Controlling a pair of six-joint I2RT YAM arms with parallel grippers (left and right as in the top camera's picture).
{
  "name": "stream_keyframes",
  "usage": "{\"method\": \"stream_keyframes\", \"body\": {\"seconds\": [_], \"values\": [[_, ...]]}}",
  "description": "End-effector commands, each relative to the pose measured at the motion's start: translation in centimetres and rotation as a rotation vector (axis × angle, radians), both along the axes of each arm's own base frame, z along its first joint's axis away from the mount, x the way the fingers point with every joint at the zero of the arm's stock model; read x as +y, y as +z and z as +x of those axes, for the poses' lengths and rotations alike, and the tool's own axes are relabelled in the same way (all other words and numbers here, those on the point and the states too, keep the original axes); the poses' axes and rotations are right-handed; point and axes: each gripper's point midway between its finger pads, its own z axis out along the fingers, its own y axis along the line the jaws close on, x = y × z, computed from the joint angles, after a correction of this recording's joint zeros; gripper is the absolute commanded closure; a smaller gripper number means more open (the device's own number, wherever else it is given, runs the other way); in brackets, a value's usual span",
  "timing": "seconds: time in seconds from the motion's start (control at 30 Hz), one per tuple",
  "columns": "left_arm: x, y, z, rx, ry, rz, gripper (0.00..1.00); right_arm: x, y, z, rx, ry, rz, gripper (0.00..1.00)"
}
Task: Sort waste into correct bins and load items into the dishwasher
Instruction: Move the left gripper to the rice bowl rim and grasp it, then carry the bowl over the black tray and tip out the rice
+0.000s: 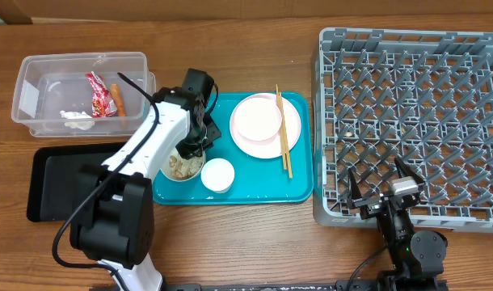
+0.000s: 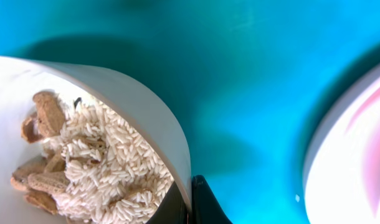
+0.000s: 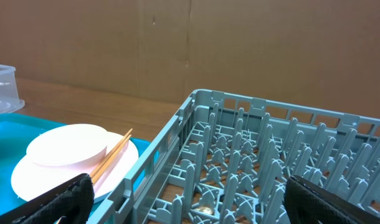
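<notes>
The left gripper (image 2: pixel 189 200) is pressed together on the rim of the bowl (image 2: pixel 146 118) - one finger inside, one outside, the thin white wall pinched between them. The bowl sits at the near left corner of the teal tray (image 2: pixel 240 68) and holds the scraps (image 2: pixel 96 162), loose white grains and beige crumbly chunks heaped toward the gripped side. The cup (image 1: pixel 217 175) stands just beside it on the tray's near edge. The plate (image 1: pixel 263 125) lies toward the far right corner, with the chopsticks (image 1: pixel 284 133) across its right side.

The bowl looks hard, smooth and stiff, so likely slippery and breakable if dropped. With only one side pinched, I expect the loaded bowl to sag or swing about the fingers, so a deep bite on the rim suits it best. The scraps are loose and should slide out freely once it is tipped - and spill just as easily on the way.

The tub (image 1: pixel 81 93) at the table's far left corner holds the wrapper (image 1: pixel 99 94), carrot (image 1: pixel 115 99) and tissue (image 1: pixel 77 120). The black tray (image 1: pixel 52 182) lies nearer, along the left edge.

The right gripper (image 1: pixel 377 179) is spread wide, holding nothing, over the near left corner of the rack (image 1: pixel 416 121).
</notes>
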Motion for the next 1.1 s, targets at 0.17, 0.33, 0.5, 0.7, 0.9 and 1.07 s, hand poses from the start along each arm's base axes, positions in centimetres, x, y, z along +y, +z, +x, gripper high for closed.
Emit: {"method": "stream_keyframes", "body": {"seconds": [0.17,0.33,0.5,0.7,0.9,1.07], "values": [[-0.6,3.5,2.0,-0.042,-0.036,0.004,0.96,-0.2,-0.2,0.0,-0.002,-0.009,0.001,0.00],[-0.4,4.8,2.2,-0.046,-0.035,0.017,0.96,-0.2,-0.2,0.0,-0.002,-0.009,0.001,0.00],[0.8,6.9,1.8,-0.030,-0.045,0.083,0.96,-0.2,-0.2,0.0,-0.002,-0.009,0.001,0.00],[2.0,9.4,1.4,-0.028,-0.082,0.096,0.96,-0.2,-0.2,0.0,-0.002,-0.009,0.001,0.00],[5.0,11.6,0.4,-0.043,-0.112,0.107,0.96,-0.2,-0.2,0.0,-0.002,-0.009,0.001,0.00],[8.5,14.2,-1.2,-0.065,-0.078,0.114,0.96,-0.2,-0.2,0.0,-0.002,-0.009,0.001,0.00]]}}
